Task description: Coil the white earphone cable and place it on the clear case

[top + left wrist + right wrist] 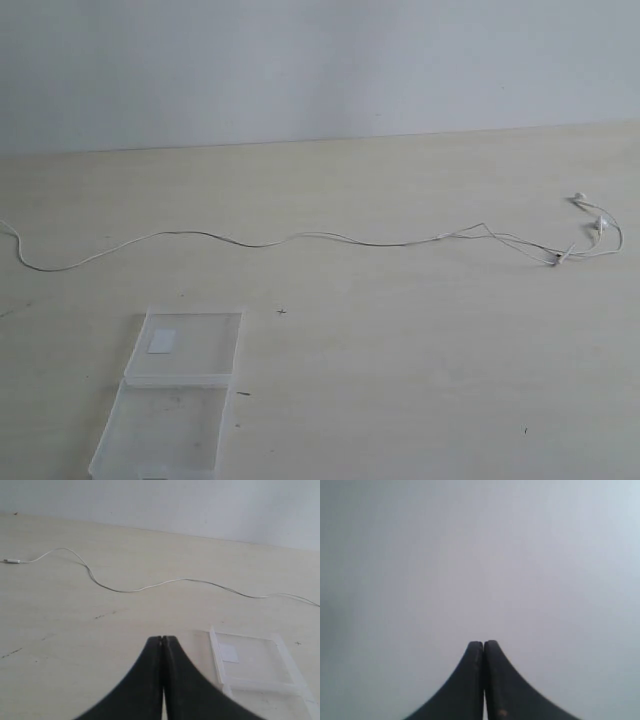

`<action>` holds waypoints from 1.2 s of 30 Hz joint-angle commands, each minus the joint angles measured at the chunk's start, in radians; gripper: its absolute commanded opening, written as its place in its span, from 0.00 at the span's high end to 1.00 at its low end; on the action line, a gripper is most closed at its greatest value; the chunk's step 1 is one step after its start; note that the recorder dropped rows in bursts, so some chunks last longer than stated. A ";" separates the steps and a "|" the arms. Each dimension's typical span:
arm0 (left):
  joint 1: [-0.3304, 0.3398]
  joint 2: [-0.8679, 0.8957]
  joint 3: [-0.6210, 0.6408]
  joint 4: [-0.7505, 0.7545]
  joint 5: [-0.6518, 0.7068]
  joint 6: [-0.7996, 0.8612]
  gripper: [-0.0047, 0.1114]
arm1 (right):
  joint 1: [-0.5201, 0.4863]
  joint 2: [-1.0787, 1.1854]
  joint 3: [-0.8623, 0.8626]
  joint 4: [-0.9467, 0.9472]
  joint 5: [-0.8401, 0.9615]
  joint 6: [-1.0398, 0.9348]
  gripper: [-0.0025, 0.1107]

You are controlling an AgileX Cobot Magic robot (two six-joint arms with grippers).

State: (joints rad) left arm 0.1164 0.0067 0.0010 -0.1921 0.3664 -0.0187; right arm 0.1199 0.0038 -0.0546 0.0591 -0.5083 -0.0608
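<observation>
At far left, close to the picture's border: one end of the white earphone cable, tipped by its plug, hooked into a small bend, then strung in slack waves across the pale desk toward the right. Very thin, and by the look of it light and limp. Likely to slide, spring out of a loop and snag on itself. Best pinched at the stiffer plug or just behind it, not mid-span, where it would be hard to lift off the surface. At lower left, nearer the camera and well apart from the wire: the clear case, opened flat in two halves, with a small white label on the farther half and the nearer half cut off by the frame. Probably light and slick, easily nudged. Left jaws pressed together, gripping nothing, poised near the case without touching it. Plenty of open desk through the middle for gathering and coiling. At far right: the earbuds and split leads in a loose tangle near the border, no desk edge in view there, so safer drawn inward. Right jaws likewise closed and empty, facing only a blank grey surface, with no telling where over the desk.
</observation>
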 commanded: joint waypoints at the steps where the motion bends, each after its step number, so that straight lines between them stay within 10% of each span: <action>1: 0.002 -0.007 -0.001 0.006 -0.003 -0.006 0.96 | -0.003 0.113 -0.337 0.415 0.077 -0.379 0.98; 9: 0.002 -0.007 -0.001 0.006 -0.003 -0.006 0.96 | -0.003 0.989 -1.340 0.572 1.181 -0.673 0.98; 22: 0.002 -0.007 -0.001 0.006 -0.003 -0.006 0.96 | -0.003 1.385 -1.570 0.910 1.104 -0.670 0.98; 36: 0.002 -0.007 -0.001 0.006 -0.003 -0.006 0.96 | -0.003 1.655 -1.570 0.860 1.076 -0.674 0.98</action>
State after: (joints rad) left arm 0.1164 0.0067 0.0010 -0.1921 0.3664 -0.0187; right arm 0.1199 1.5953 -1.6205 0.9520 0.5758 -0.7261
